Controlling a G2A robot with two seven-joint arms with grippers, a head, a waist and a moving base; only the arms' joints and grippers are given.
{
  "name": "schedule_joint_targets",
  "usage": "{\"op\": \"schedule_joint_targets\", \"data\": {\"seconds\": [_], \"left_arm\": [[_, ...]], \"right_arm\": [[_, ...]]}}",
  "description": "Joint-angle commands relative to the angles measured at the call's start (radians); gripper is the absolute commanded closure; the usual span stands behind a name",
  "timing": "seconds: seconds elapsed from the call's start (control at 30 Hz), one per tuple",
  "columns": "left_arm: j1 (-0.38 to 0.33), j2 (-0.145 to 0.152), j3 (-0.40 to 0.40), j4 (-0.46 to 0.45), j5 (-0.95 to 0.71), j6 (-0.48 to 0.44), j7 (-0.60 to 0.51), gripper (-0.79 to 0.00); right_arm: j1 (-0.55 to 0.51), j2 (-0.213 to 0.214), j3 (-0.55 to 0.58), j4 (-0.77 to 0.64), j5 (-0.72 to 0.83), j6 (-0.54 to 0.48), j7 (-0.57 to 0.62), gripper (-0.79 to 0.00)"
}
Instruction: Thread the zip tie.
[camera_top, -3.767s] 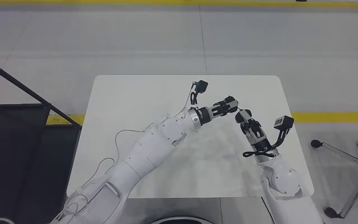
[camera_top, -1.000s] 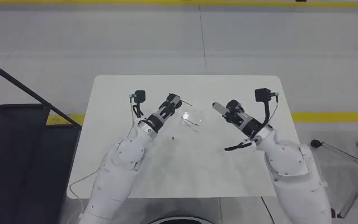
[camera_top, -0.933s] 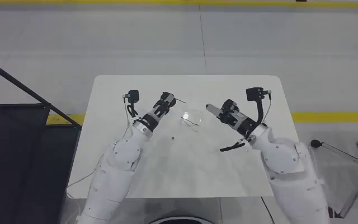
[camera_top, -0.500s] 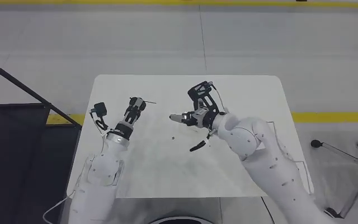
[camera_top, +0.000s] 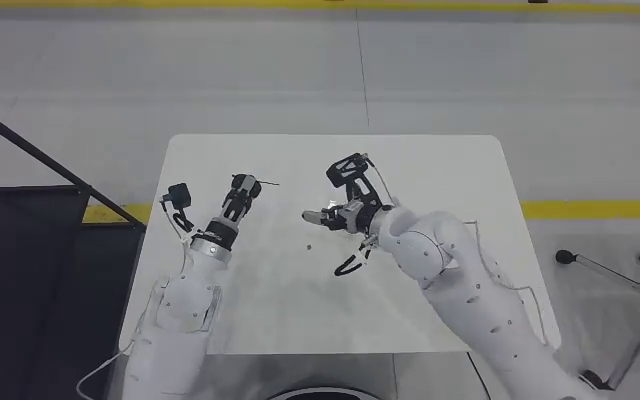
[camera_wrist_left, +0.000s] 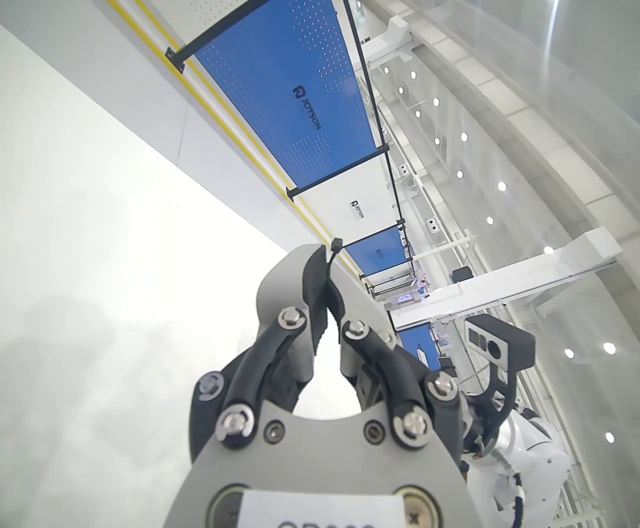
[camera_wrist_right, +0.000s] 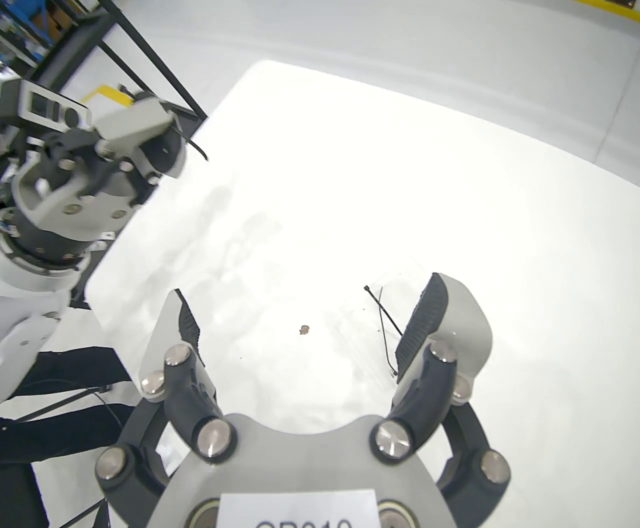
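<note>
Left claw (camera_wrist_left: 326, 280): clenched on a thin black plastic zip tie (camera_wrist_left: 335, 245). The square head pokes just past the fingertips, and the strap runs back between the pads.

Right claw (camera_wrist_right: 307, 305): released, jaws wide, tipped down over the white table (camera_wrist_right: 450, 200). A second black zip tie (camera_wrist_right: 382, 309) lies flat on the table just inside one finger, its far end hidden behind that pad. A small brown speck (camera_wrist_right: 304, 329) sits between the fingers, nearer the middle. The held tie is well apart from this claw, off to its side.

Handling (judgement): the ties are probably very light, slick and springy, and the strap likely bends under any side load. A tie lying flat gives the pads little to pinch, so the thicker head end looks the surer place to grip. For threading, hold close behind the tail tip so it stays straight, and keep the head's slot clear of the pads.
</note>
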Motion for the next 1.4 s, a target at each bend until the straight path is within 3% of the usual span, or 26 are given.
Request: {"op": "schedule_joint_targets", "data": {"seconds": [0.0, 0.17, 0.23, 0.37, 0.57, 1.0, 1.1, 1.37], "left_arm": [[0.0, 0.0, 0.0, 0.0, 0.0, 0.0, 0.0, 0.0], [0.0, 0.0, 0.0, 0.0, 0.0, 0.0, 0.0, 0.0], [0.0, 0.0, 0.0, 0.0, 0.0, 0.0, 0.0, 0.0], [0.0, 0.0, 0.0, 0.0, 0.0, 0.0, 0.0, 0.0], [0.004, 0.001, -0.005, -0.001, 0.004, 0.008, 0.011, 0.0], [0.004, 0.003, -0.021, 0.005, -0.026, 0.025, 0.039, 0.0], [0.004, 0.003, -0.021, 0.005, -0.026, 0.025, 0.039, 0.0], [0.004, 0.003, -0.021, 0.005, -0.026, 0.025, 0.039, 0.0]], "right_arm": [[0.046, -0.015, -0.045, 0.041, -0.01, 0.027, 0.027, -0.785], [0.154, -0.057, -0.125, 0.169, -0.015, 0.103, 0.102, -0.68], [0.188, -0.072, -0.146, 0.218, -0.001, 0.117, 0.131, -0.554], [0.243, -0.1, -0.188, 0.305, -0.006, 0.15, 0.163, -0.391], [0.294, -0.139, -0.233, 0.398, -0.014, 0.196, 0.176, -0.382], [0.332, -0.19, -0.264, 0.503, -0.008, 0.19, 0.202, -0.372], [0.339, -0.201, -0.271, 0.527, -0.015, 0.194, 0.209, -0.277], [0.349, -0.226, -0.279, 0.566, -0.023, 0.193, 0.216, -0.289]]}}
